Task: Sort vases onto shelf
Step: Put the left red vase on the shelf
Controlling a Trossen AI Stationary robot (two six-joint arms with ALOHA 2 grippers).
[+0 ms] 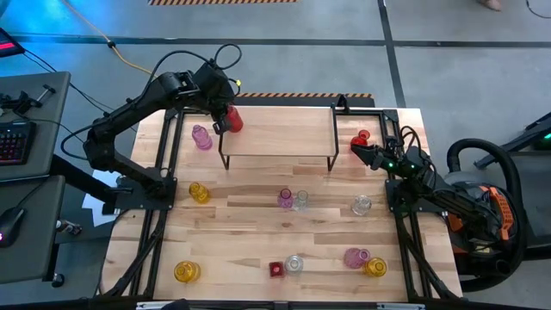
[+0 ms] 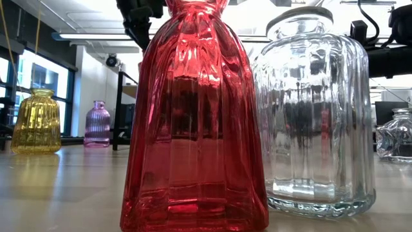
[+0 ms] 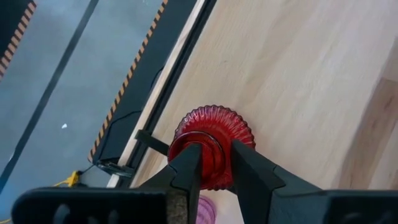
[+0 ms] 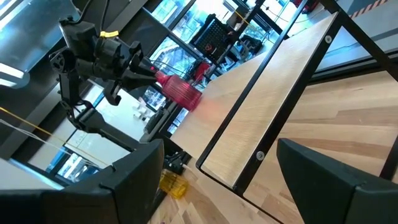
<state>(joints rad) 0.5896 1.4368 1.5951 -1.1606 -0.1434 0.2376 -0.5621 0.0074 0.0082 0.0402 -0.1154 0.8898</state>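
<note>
From above, the left end effector [image 1: 225,118] grips a red vase [image 1: 233,117] at the left end of the shelf [image 1: 277,131], which stands near the far edge of the tabletop [image 1: 258,232]. The right end effector [image 1: 361,150] sits just off the shelf's right end, beside another red vase [image 1: 361,138]; its fingers are spread apart with nothing between them. A purple vase [image 1: 201,137] stands left of the shelf, a yellow vase [image 1: 199,192] near the left edge, and more vases in pink, clear, red and yellow are scattered over the middle and along the near edge.

From tabletop level, a red ribbed vase [image 2: 194,122] fills the middle, with a clear ribbed jar [image 2: 315,116] right beside it. A yellow vase [image 2: 37,121] and a purple one [image 2: 97,124] stand farther back.

The left wrist view looks down on the held red vase [image 3: 214,134]; the two dark fingers [image 3: 189,171] close on its neck, and it sits at the shelf plank's [image 3: 298,74] corner.

The right wrist view shows widely parted fingers [image 4: 134,180] in front, the shelf [image 4: 273,81] stretching away, and the left arm's end effector [image 4: 149,73] holding the red vase [image 4: 180,92] at the far end.
</note>
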